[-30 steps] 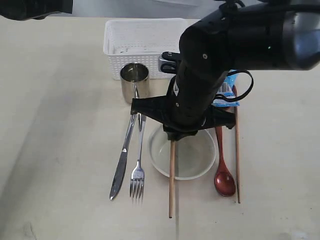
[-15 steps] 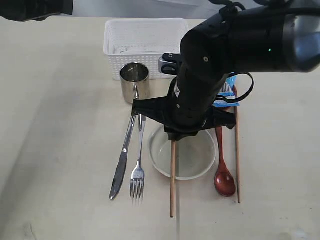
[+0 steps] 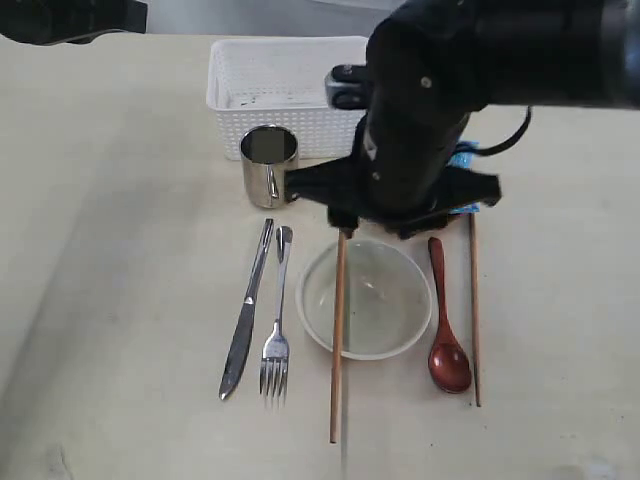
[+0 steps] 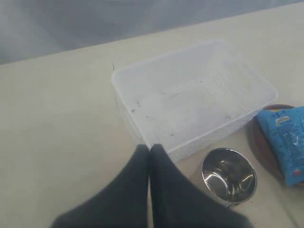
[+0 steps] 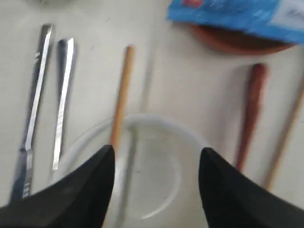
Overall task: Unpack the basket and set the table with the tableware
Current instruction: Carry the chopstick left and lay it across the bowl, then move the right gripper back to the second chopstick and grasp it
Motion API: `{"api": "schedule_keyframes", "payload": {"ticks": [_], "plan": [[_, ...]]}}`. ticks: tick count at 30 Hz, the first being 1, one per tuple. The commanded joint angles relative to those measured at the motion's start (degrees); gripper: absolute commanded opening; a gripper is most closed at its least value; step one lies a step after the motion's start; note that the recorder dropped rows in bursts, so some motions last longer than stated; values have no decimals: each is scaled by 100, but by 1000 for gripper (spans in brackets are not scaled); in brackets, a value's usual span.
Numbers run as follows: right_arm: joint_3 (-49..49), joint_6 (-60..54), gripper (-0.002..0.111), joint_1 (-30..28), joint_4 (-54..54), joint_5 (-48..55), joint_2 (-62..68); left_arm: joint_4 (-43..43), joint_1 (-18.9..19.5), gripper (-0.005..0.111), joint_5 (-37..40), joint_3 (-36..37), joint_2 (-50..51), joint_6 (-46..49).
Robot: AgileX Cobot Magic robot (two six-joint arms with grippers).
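Note:
My right gripper (image 5: pixel 156 150) is open above the pale bowl (image 3: pixel 366 298), with nothing between its fingers. One wooden chopstick (image 3: pixel 337 340) lies loose over the bowl's left rim (image 5: pixel 156 118); the other chopstick (image 3: pixel 474 310) lies right of the red-brown spoon (image 3: pixel 445 330). Knife (image 3: pixel 247 310) and fork (image 3: pixel 277 320) lie side by side left of the bowl. The steel mug (image 3: pixel 270 165) stands before the empty white basket (image 3: pixel 285 95). My left gripper (image 4: pixel 150 147) is shut and empty, held high, well clear of the basket.
A blue snack bag (image 4: pixel 285 142) lies on the small red-brown plate (image 5: pixel 228 43) right of the mug (image 4: pixel 229 175). My bulky right arm (image 3: pixel 420 120) hides the table between basket and bowl. The left arm (image 3: pixel 70 18) is at the far left corner.
My right gripper has opened and let go of the chopstick, which now rests on the bowl's rim. The right arm has drawn back toward the basket. The left gripper has not moved.

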Motion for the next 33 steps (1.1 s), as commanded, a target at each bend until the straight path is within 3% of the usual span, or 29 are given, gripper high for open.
{"api": "schedule_keyframes", "payload": {"ticks": [1,4,12,16,21,27,30,33], "plan": [[34,579,52,-391,-1451,1155,-403,38,-25,0,26,33,-57,23],[357,455,52,-793,-1373,903,-516,38,-25,0,26,33,-57,23],[1767,211,52,-1842,-815,-1312,-378,38,-25,0,1,33,-57,23],[2354,-422,52,-2076,-273,-2286,-246,38,-25,0,1,33,-57,23],[2461,-554,52,-2076,-186,-2626,58,38,-25,0,1,33,-57,23],[2461,-544,26,-2076,-135,-2629,322,38,-25,0,1,33,-57,23],[2461,-510,0,-2076,-105,-2500,322,38,-25,0,1,33,-57,23],[2399,-502,0,-2076,-307,-1776,196,38,-25,0,-7,33,-57,52]]}}
